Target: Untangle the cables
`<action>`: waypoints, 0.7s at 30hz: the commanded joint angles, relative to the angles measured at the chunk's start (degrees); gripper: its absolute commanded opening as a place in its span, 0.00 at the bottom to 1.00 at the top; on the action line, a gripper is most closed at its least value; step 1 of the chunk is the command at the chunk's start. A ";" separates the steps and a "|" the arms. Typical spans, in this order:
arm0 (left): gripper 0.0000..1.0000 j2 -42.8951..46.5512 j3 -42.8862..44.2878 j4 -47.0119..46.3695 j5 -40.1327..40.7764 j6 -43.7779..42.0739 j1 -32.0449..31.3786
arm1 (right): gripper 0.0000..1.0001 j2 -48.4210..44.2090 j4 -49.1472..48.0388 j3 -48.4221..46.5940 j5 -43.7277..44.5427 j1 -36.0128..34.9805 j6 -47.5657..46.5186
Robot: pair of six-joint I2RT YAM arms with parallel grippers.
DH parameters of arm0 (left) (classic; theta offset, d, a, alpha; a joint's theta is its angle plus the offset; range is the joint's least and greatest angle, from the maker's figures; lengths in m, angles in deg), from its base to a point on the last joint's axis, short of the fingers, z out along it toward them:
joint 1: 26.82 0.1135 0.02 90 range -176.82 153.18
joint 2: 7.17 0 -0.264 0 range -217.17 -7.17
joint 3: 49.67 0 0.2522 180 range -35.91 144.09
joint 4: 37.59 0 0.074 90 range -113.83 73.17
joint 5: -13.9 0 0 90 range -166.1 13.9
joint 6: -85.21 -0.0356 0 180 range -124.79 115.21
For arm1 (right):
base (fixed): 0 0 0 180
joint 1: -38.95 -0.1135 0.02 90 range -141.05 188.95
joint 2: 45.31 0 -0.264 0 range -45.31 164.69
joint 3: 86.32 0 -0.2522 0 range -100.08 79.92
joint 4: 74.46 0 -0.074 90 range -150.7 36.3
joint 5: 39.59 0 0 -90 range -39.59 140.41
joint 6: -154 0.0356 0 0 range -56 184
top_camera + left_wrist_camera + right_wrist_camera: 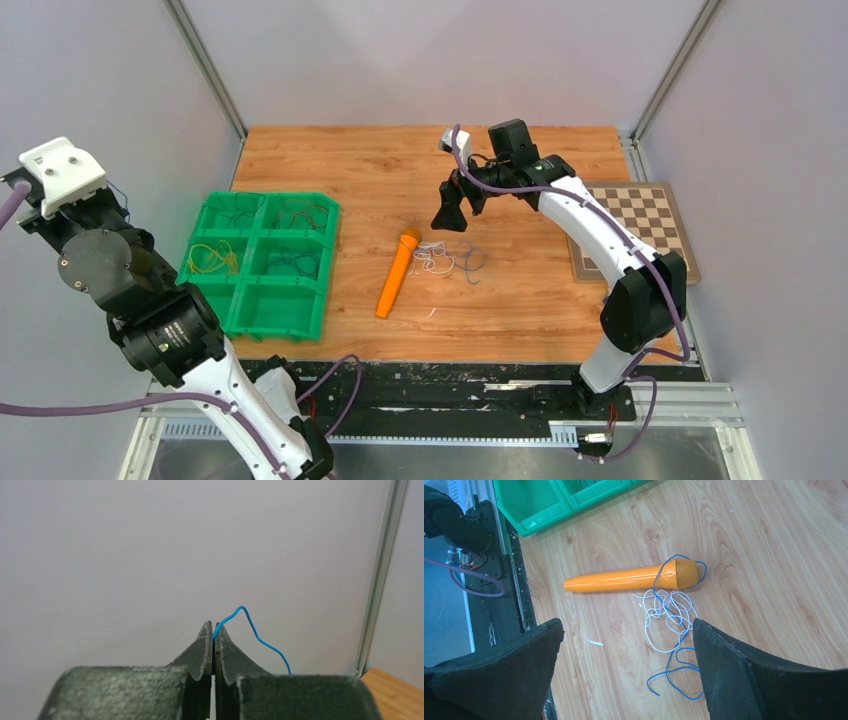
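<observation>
A tangle of thin cables (445, 258) lies on the wooden table just right of an orange toy microphone (397, 273). In the right wrist view it shows as white loops (669, 607) and a blue wire (676, 667), with a blue loop round the microphone's (624, 579) meshed head. My right gripper (458, 212) hovers open and empty above and behind the tangle, and the wires show between its fingertips (626, 625). My left gripper (214, 630) is raised at the far left (108, 205), facing the wall, shut on a thin blue wire (255, 630) that arcs right from its tips.
A green tray (330, 260) with six compartments stands left of the microphone. It holds sorted wires, including yellow ones (212, 260). A chessboard (640, 225) lies at the table's right edge. A small white scrap (595, 642) lies on the wood.
</observation>
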 commanded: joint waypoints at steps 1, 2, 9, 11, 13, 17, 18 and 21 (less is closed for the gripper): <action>0.00 -3.31 2.95 -1.22 -2.95 1.65 0.48 | 1.00 -1.78 -0.60 -0.99 -0.48 -0.20 -0.58; 0.00 -3.63 2.51 -1.62 -3.05 1.50 0.50 | 1.00 -1.69 -0.53 -1.10 -0.48 -0.23 -0.45; 0.00 -1.62 -12.16 -9.21 -3.69 -0.83 0.50 | 1.00 -2.37 -0.59 -0.34 -0.04 -0.19 -0.41; 0.00 -0.48 -17.68 -12.14 -4.16 -2.00 0.44 | 1.00 -2.59 -0.59 0.13 -0.04 -0.18 -0.42; 0.00 -0.16 -21.22 -13.18 -4.25 -2.97 0.50 | 1.00 -2.67 -0.60 0.31 0.00 -0.22 -0.33; 0.00 0.46 -25.93 -14.50 -3.55 -4.57 0.47 | 1.00 -2.71 -0.59 0.40 0.45 -0.14 -0.39; 0.00 0.50 -26.02 -14.68 -3.45 -4.72 0.51 | 1.00 -2.78 -0.58 0.38 0.62 -0.24 -0.48; 0.00 -0.17 -23.11 -14.84 -4.67 -4.62 0.48 | 1.00 -2.65 -0.44 0.37 0.67 -0.18 -0.60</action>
